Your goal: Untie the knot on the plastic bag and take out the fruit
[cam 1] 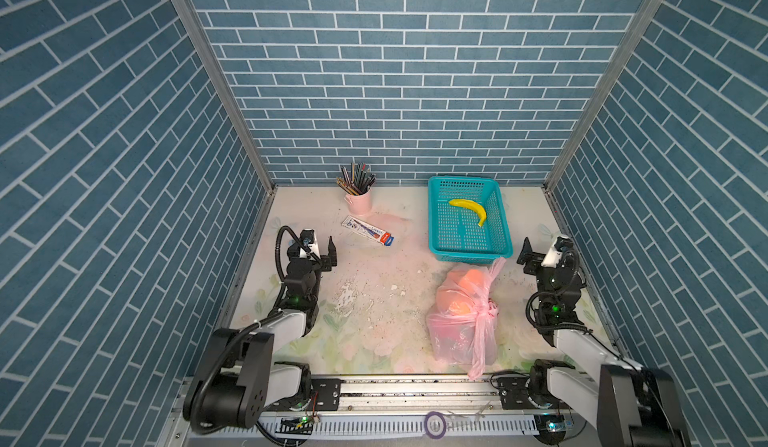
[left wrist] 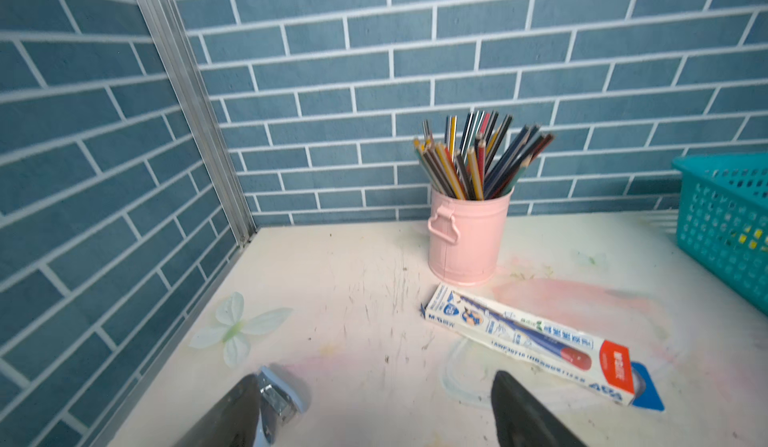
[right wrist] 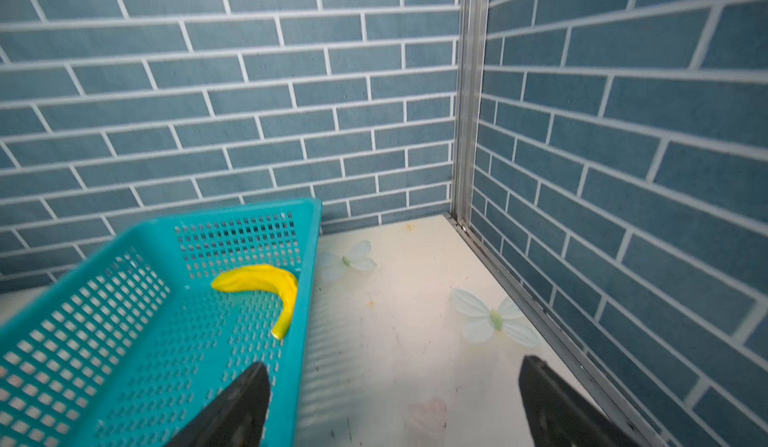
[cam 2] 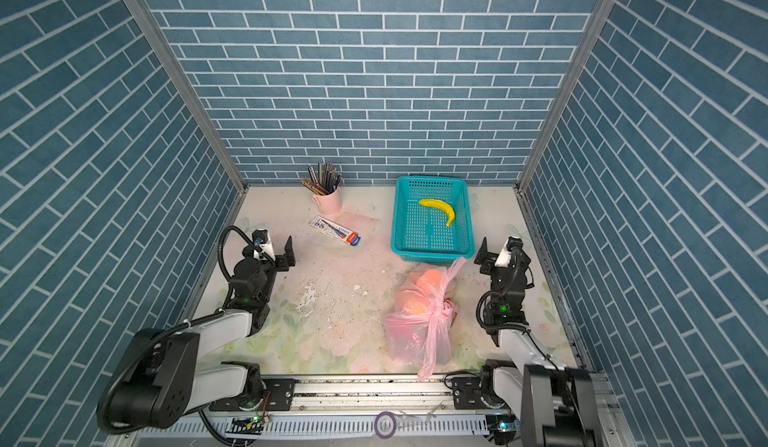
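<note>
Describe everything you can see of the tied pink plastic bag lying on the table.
The thin, translucent pink plastic bag lies bulging on the floral table, just in front of the teal mesh basket. Its handles are bunched into a tight knot, one tail pointing toward the basket, a longer one trailing over the table's front edge. Round orange fruit shows through the film; the rest inside is unclear. Only the table clearly touches it.

Your left arm [cam 1: 286, 324] reaches up from the lower left of both top views, elbow bent. Its left claw [cam 1: 323, 251] sits at mid-left, jaws spread wide and holding nothing. Your right arm [cam 1: 582, 343] mirrors it from the lower right. The right claw [cam 1: 540, 254] sits at mid-right, jaws likewise apart and empty.
</note>
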`<state>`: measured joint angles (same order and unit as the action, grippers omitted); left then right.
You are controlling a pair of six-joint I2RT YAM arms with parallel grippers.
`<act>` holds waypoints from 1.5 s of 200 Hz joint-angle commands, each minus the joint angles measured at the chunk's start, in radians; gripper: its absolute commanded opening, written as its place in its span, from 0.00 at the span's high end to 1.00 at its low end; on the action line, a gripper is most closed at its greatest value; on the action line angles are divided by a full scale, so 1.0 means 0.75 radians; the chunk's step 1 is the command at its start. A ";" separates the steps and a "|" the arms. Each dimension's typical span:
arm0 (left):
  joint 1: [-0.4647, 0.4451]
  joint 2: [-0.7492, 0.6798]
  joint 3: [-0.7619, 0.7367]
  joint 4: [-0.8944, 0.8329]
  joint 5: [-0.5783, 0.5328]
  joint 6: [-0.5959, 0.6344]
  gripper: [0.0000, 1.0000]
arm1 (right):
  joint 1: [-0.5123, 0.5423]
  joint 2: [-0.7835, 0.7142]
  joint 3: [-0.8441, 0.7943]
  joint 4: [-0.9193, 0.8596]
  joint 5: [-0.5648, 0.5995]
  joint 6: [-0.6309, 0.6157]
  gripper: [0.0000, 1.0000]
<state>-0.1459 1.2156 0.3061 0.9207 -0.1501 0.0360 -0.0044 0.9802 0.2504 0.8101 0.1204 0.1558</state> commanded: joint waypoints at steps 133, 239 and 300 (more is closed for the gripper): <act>-0.797 0.003 0.734 -0.853 0.571 -0.324 0.26 | 0.020 -0.344 0.555 -1.844 -0.828 0.615 0.25; -1.212 0.425 0.965 -1.027 0.653 0.251 0.26 | 0.031 -0.538 0.542 -2.299 -1.017 0.661 0.39; -1.226 0.587 1.068 -1.058 0.657 0.336 0.26 | 0.079 -0.582 0.385 -2.182 -1.161 0.763 0.56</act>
<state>-1.0576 1.6165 1.0534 0.1562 0.3336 0.2241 0.0315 0.5594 0.5827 -0.8604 -0.6834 0.6594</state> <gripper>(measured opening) 0.736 0.450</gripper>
